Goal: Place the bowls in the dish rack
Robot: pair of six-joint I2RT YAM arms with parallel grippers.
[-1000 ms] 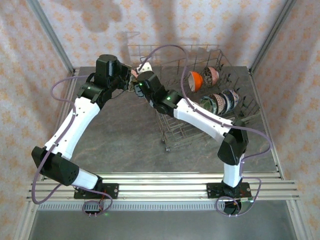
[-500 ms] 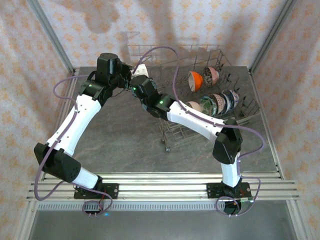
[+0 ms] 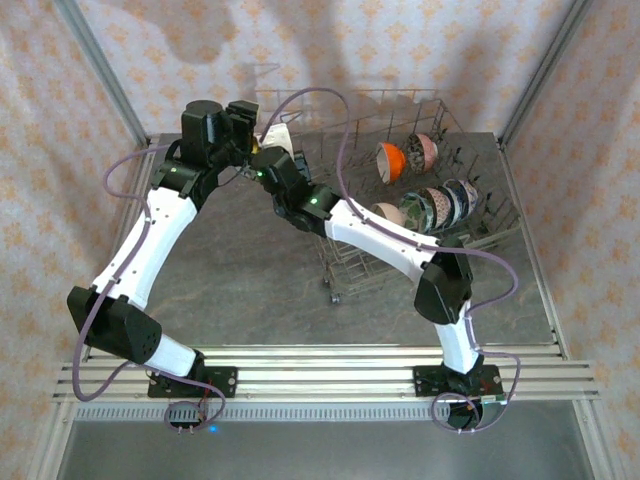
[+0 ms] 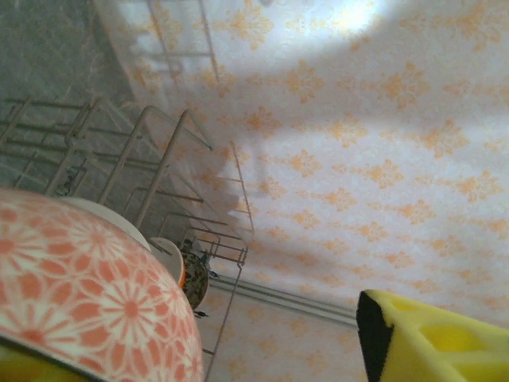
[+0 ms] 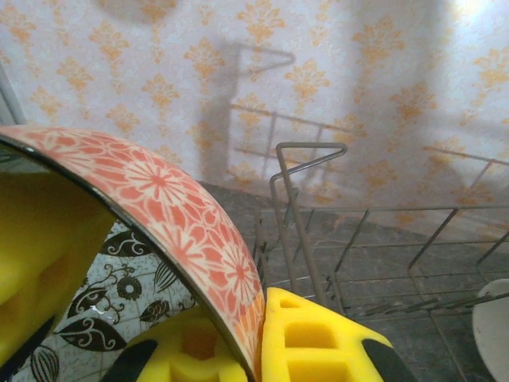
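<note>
- Hanging up near the back-left end of the dish rack (image 3: 400, 100), the orange-flowered bowl (image 3: 276, 136) sits right where both arms meet.
- Right gripper (image 3: 264, 156) is pinching its rim. In the right wrist view, one yellow pad (image 5: 310, 342) is on the flowered outside and the other is on the black-and-white leafy inside.
- Left gripper (image 3: 250, 118) is spread wide, with one yellow finger (image 4: 429, 334) well clear of the bowl and the other still inside it.
- Already racked on the right side: a bright orange bowl (image 3: 390, 160), a pinkish bowl (image 3: 426, 152) just beside it, and a row of patterned bowls (image 3: 442, 204) nearer the arms.
</note>
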